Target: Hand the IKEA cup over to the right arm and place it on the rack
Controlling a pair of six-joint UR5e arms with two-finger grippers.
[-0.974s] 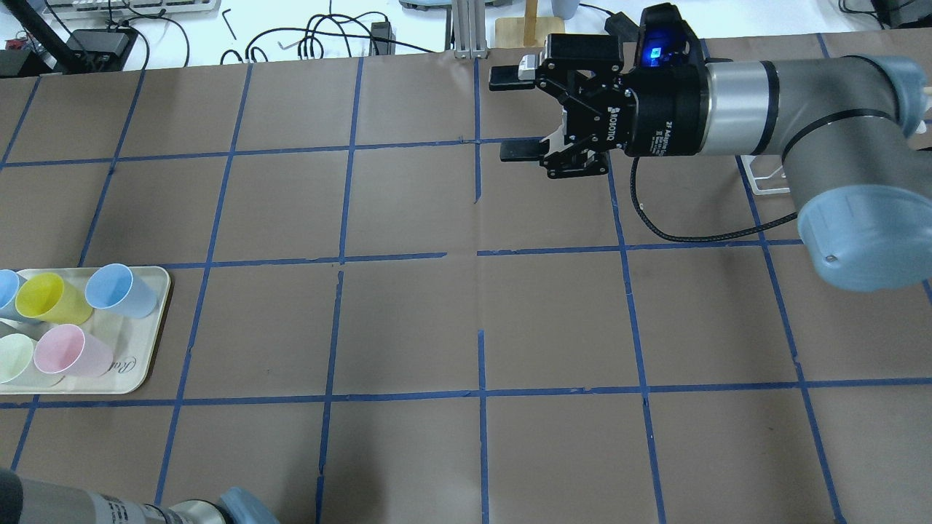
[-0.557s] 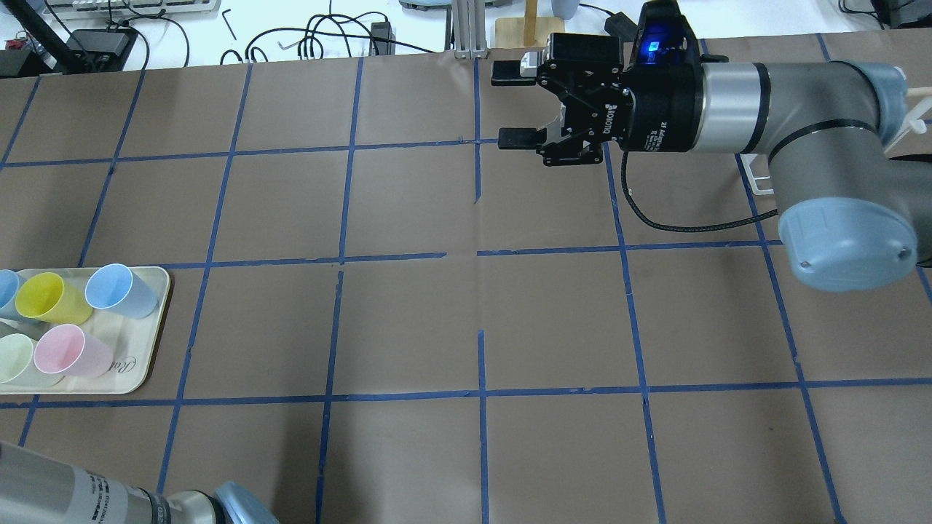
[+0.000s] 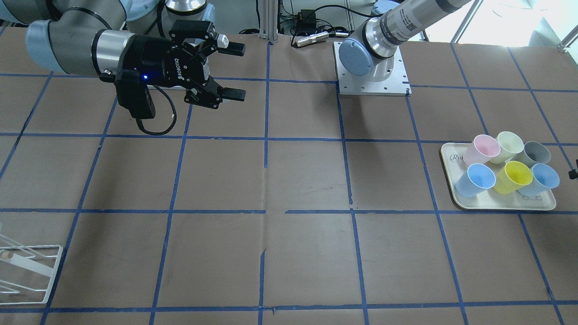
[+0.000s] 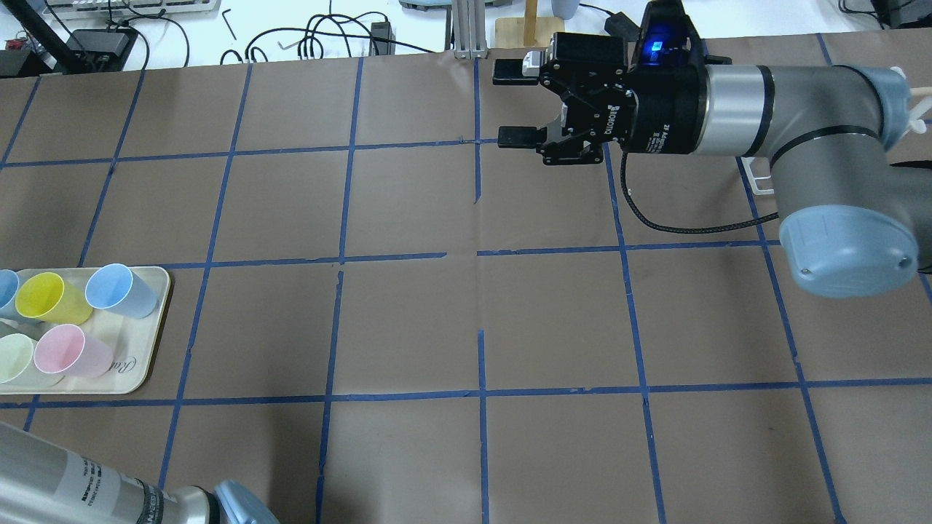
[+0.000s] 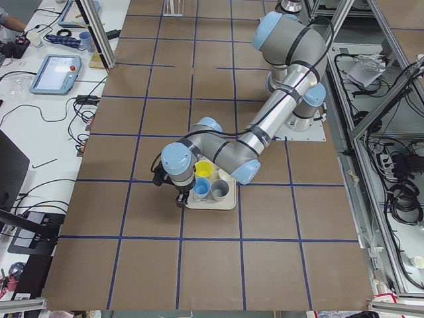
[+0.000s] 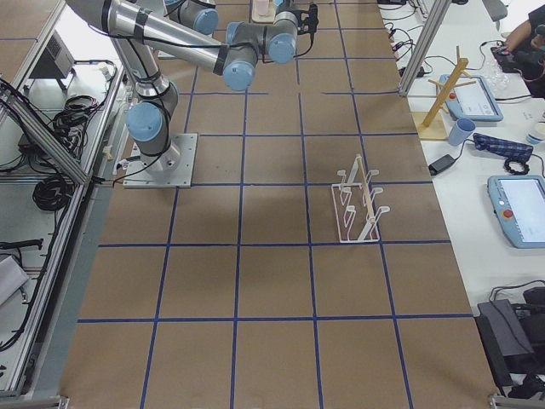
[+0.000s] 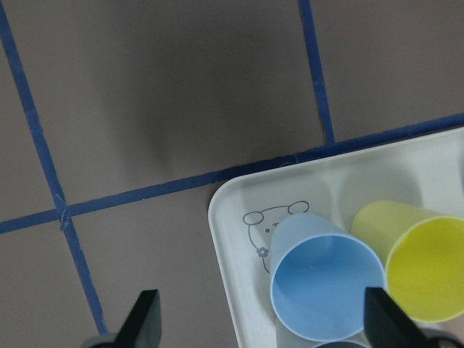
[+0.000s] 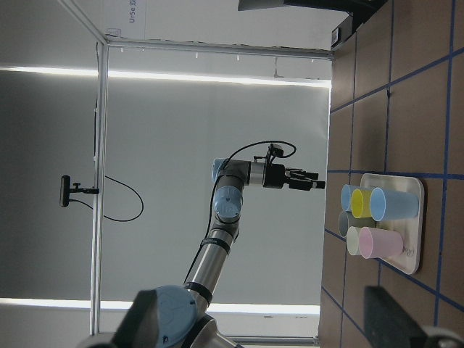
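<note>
Two pale blue IKEA cups stand on a cream tray [image 3: 501,206]. One [image 4: 116,290] is at the tray's inner side. The other [image 3: 543,178] is at the outer corner beside the yellow cup [image 3: 515,176]. In the left wrist view this outer blue cup [image 7: 328,286] stands upright below my open left gripper [image 7: 264,322], a little right of its middle, not touched. My right gripper [image 4: 511,104] is open and empty, held level above the far middle of the table. It also shows in the front view [image 3: 235,71]. The white rack [image 6: 358,209] stands at the right end.
Pink [image 3: 481,149], pale green [image 3: 508,145] and grey [image 3: 535,153] cups share the tray. The right arm's elbow [image 4: 848,251] hangs over the right side and partly hides the rack. Cables and a wooden stand [image 4: 528,29] lie beyond the far table edge.
The right arm has barely moved, its gripper still open. The left arm's link has come further into view at the bottom left.
</note>
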